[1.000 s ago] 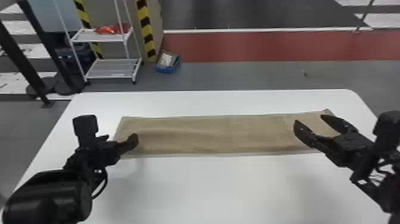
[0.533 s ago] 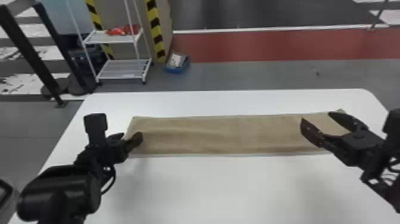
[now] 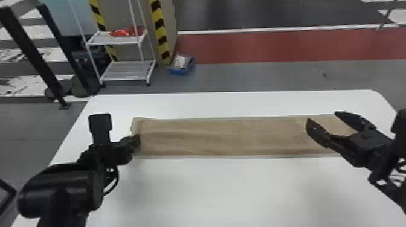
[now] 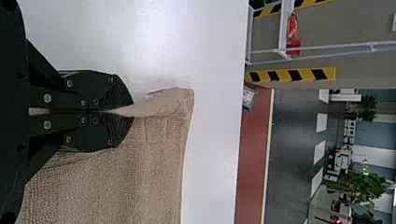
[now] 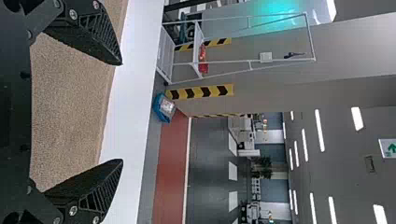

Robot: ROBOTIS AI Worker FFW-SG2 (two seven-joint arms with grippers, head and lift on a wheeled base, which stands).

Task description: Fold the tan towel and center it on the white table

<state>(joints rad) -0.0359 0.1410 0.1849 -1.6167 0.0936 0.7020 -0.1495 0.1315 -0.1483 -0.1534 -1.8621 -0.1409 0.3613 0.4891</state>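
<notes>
**On white bench [image 3: 226,187], tan towel [image 3: 226,135] gripped at left end**

The tan towel is laid left to right as a long strip, probably so its ends can be brought together. Its left end is clamped in the closed left pincer [image 4: 132,110], presumably for folding; over its right part, the right pincer [image 3: 322,116] is held wide open, empty.

A white rack [image 3: 129,70] stands near a blue bin [image 3: 181,65] — red strip [image 3: 256,46] on the grey floor [image 3: 259,75]; bright ceiling lights [image 5: 319,130].
</notes>
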